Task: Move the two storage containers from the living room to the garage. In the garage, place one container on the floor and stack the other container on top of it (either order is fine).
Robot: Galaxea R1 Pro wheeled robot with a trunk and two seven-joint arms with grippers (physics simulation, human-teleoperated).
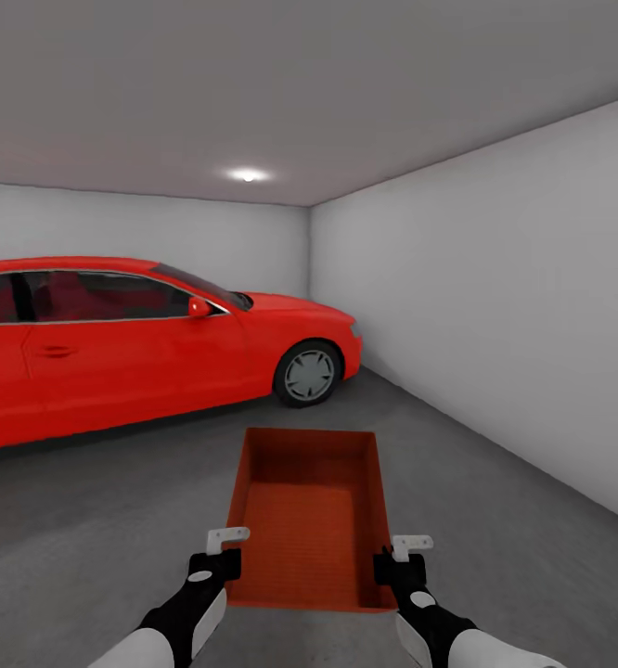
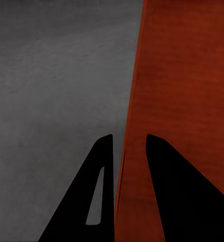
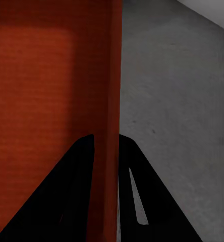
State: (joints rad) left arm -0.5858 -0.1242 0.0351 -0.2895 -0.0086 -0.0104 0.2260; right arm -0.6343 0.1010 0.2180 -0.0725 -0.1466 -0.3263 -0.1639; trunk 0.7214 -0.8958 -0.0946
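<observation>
Head view shows, nearest the camera, two black-and-white forearms reaching forward, the left gripper (image 1: pixel 224 557) and the right gripper (image 1: pixel 395 564) each at a long side of one orange-red storage container (image 1: pixel 311 520), close to its near end. Left wrist view has the left gripper (image 2: pixel 128 143) straddling the thin left wall of the storage container (image 2: pixel 182 91), one dark finger (image 2: pixel 94 196) outside over grey ground and the other inside against the ribbed orange bottom, so the jaws are pinching that wall. Right wrist view gives the mirror of it: the right gripper (image 3: pixel 106 138) is closed onto the right wall of the storage container (image 3: pixel 46 85), with one finger (image 3: pixel 61 196) inside the bin and the other outside above the floor (image 3: pixel 177 91). Between the two arms the bin lies open side up with its long axis pointing away from the robot; whether it rests on the ground or hangs just above it cannot be told. Around and beyond it spreads the dark grey, rough floor (image 1: pixel 495 520) of the garage. Farther back on the left stands a shiny red car (image 1: pixel 133 343), side on, its nose and front wheel toward the far corner, well apart from the bin. Behind it is a plain white back wall (image 1: pixel 207 232), a second pale wall (image 1: pixel 495 306) running along the right, and a small round ceiling light (image 1: pixel 247 174) glowing above.
</observation>
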